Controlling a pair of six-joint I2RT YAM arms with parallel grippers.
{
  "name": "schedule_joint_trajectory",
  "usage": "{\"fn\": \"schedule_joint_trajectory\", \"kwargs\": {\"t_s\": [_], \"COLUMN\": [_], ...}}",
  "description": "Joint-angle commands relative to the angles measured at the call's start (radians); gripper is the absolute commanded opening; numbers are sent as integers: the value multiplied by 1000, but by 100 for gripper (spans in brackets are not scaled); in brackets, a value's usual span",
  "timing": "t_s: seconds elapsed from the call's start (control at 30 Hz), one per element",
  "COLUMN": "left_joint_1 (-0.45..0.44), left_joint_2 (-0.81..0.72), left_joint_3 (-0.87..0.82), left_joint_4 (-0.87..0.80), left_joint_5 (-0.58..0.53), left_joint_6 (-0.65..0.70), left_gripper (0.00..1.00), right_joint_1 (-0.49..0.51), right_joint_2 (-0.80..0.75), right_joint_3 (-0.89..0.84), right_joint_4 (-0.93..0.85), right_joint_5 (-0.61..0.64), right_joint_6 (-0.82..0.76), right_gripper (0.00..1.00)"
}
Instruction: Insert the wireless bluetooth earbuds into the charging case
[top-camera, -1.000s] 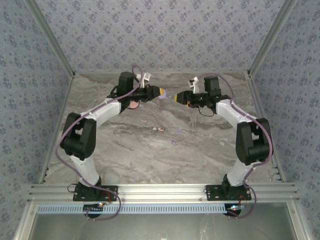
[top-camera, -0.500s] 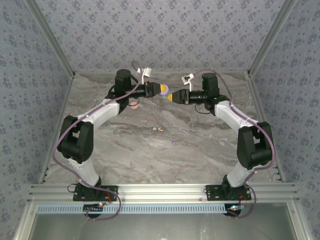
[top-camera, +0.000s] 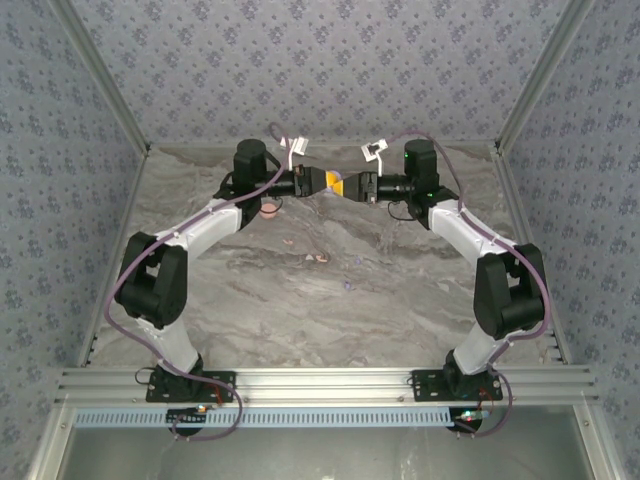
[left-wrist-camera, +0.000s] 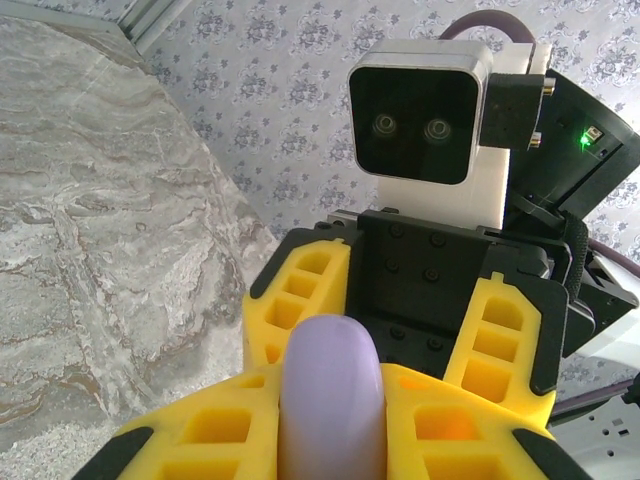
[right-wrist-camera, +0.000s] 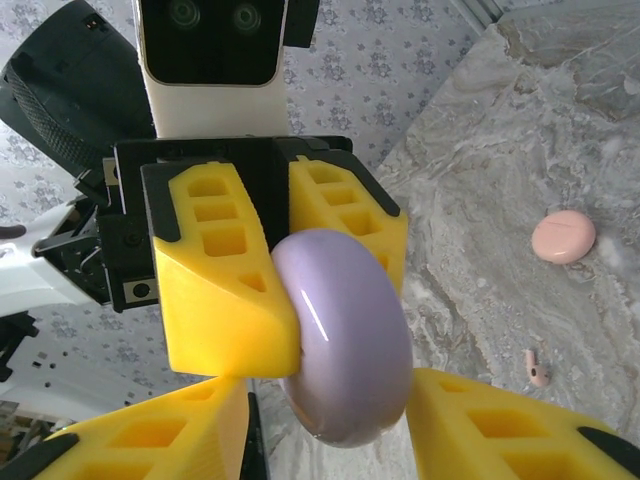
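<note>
Toward the back a round pink case (right-wrist-camera: 563, 236) lies flat on the table, with a pinkish earbud (right-wrist-camera: 537, 368) near it and a lilac earbud (top-camera: 347, 285) out toward the middle. Up off the table, well apart from both earbuds, the left gripper (top-camera: 322, 182) pinches the purple charging case (right-wrist-camera: 340, 335) by its flat faces. The right gripper (right-wrist-camera: 335, 385) meets it nose to nose, fingers either side of the case; I can't tell whether they press. Grey veined marble table (top-camera: 250, 300), floral-papered walls (top-camera: 320, 70) all round
</note>
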Motion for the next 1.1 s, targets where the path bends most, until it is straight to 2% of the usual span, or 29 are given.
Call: {"fn": "schedule_joint_trajectory", "kwargs": {"t_s": [0.0, 0.4, 0.6, 0.7, 1.07], "left_joint_1": [-16, -34, -34, -34, -34], "left_joint_2": [-42, -45, -50, -52, -62], "left_joint_3": [6, 1, 2, 8, 29], "left_joint_4": [29, 58, 41, 10, -73], "left_joint_5": [28, 32, 23, 19, -13], "left_joint_6": [21, 2, 0, 16, 60], "left_gripper": [15, 15, 16, 20, 32], "right_joint_1": [14, 24, 17, 5, -16], "right_joint_2": [-3, 22, 20, 5, -29], "right_joint_3": [40, 43, 31, 9, -8], "right_joint_4": [42, 74, 64, 59, -32], "right_joint_5": [-23, 0, 36, 71, 88], "right_joint_6": [16, 42, 41, 38, -17], "right_gripper": [45, 44, 30, 26, 26]}}
